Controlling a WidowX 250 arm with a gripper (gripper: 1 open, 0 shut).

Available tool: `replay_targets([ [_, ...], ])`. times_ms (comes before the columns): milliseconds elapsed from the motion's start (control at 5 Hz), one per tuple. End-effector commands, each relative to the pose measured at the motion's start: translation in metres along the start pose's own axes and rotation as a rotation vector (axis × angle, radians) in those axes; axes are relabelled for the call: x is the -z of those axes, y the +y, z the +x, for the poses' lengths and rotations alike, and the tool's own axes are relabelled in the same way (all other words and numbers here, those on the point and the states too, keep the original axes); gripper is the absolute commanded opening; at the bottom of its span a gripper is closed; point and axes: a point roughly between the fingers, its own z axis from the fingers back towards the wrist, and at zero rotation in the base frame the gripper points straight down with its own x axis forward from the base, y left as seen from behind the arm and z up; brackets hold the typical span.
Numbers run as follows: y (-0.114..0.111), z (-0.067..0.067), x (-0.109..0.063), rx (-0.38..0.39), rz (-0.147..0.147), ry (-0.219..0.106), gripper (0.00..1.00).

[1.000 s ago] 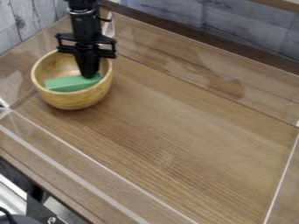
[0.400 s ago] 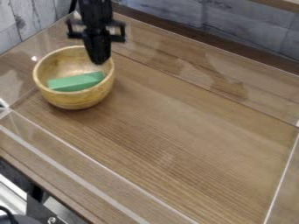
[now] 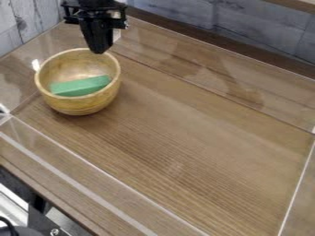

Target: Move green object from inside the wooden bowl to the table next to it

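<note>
The green object (image 3: 76, 87) lies flat inside the wooden bowl (image 3: 81, 104), which stands at the far left of the table (image 3: 185, 129). My gripper (image 3: 99, 49) hangs pointing straight down above the bowl's far rim, clear of the bowl, with nothing visible between its fingers. The black fingers merge into one dark shape, so I cannot make out any gap between them.
A clear acrylic rim wall (image 3: 147, 194) runs around the tabletop's edges. Brown wood-grain surface stretches to the right of and in front of the bowl. A grey plank wall stands behind the table.
My gripper has risen out of the bowl to above its far rim. The green object has stayed lying in the bowl.
</note>
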Motion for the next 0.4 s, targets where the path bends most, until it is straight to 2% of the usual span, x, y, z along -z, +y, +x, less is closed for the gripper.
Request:
replay_targets([
  [0, 0.006, 0.007, -0.006, 0.060, 0.030, -0.030, 1.00],
  [200, 0.010, 0.005, 0.007, -0.008, 0.032, -0.020, 1.00],
])
